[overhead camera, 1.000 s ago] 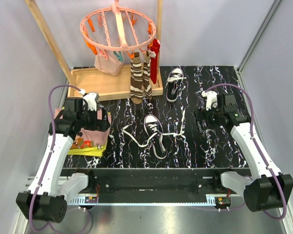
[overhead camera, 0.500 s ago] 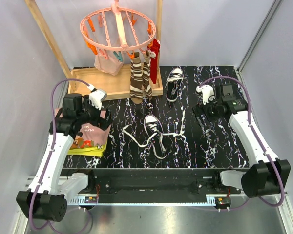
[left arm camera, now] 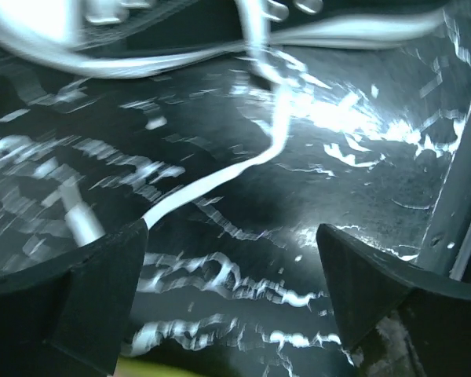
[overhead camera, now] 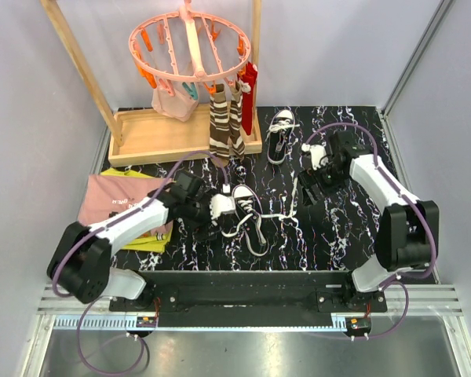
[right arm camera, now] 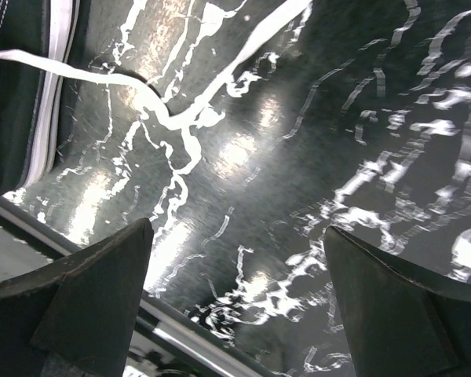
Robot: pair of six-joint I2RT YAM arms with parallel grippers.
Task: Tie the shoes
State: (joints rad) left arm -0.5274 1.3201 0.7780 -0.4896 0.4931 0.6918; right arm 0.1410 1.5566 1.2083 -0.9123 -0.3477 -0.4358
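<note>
Here, the left fingers (left arm camera: 63,298) are wide open beside the near shoe (overhead camera: 251,224) in the middle of the black surface (overhead camera: 345,236). A white lace (left arm camera: 220,174) lies between them. The right fingers (right arm camera: 392,306) are wide open too, holding nothing. The other shoe (overhead camera: 280,133) sits farther back.

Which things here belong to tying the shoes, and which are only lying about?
For the job:
- near shoe with loose white laces
- far shoe
- left gripper and right gripper, both open

Lying about:
- brown striped socks
- red sock
- pink clip hanger
- wooden rack
- folded clothes
</note>
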